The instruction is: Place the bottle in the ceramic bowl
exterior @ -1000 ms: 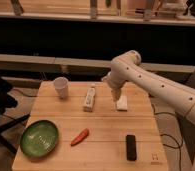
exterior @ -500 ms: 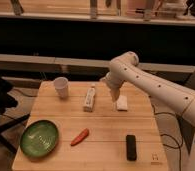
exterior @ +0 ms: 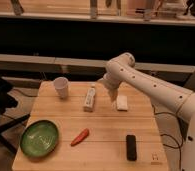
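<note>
The gripper (exterior: 114, 97) hangs at frame centre, jaws spread wide and empty, well above the table (exterior: 106, 130) between the bottle (exterior: 90, 98) and a white block (exterior: 122, 103). The bottle lies flat just left of it, long axis running up and down the frame, so the reach is a short leftward shift. The ceramic bowl (exterior: 39, 137) sits well apart at lower left. The fingertips blend into the pale arm, and which end carries the cap is hard to make out.

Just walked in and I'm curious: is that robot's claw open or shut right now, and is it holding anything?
Gripper: open, holding nothing, hanging between the bottle and the white block.
</note>
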`<action>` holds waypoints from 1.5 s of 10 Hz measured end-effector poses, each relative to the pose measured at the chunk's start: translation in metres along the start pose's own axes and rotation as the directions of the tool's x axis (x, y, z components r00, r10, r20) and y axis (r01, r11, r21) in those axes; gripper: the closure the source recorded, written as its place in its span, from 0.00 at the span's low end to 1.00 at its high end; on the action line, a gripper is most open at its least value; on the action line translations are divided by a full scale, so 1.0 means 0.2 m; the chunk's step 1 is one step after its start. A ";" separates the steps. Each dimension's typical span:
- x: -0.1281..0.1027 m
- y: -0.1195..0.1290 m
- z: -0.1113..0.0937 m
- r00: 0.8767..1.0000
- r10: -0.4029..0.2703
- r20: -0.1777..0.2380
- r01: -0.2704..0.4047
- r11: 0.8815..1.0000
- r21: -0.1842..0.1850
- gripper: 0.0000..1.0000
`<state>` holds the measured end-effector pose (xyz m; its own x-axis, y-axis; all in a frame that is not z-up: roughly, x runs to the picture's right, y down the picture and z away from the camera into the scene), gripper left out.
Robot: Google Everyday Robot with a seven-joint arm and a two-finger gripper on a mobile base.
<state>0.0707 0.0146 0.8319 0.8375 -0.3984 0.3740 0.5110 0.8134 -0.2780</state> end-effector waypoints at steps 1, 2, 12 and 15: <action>0.00 0.00 0.02 1.000 -0.010 0.001 0.010 1.000 -0.003 0.20; -0.01 0.00 0.03 1.000 -0.023 0.003 0.023 1.000 -0.005 0.20; -0.09 -0.10 0.17 0.984 -0.176 0.025 0.177 0.983 -0.041 0.20; -0.11 -0.13 0.21 0.975 -0.217 0.035 0.219 0.974 -0.054 0.20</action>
<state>0.0311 0.0208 0.8672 0.6992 -0.5505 0.4562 0.6916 0.6825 -0.2364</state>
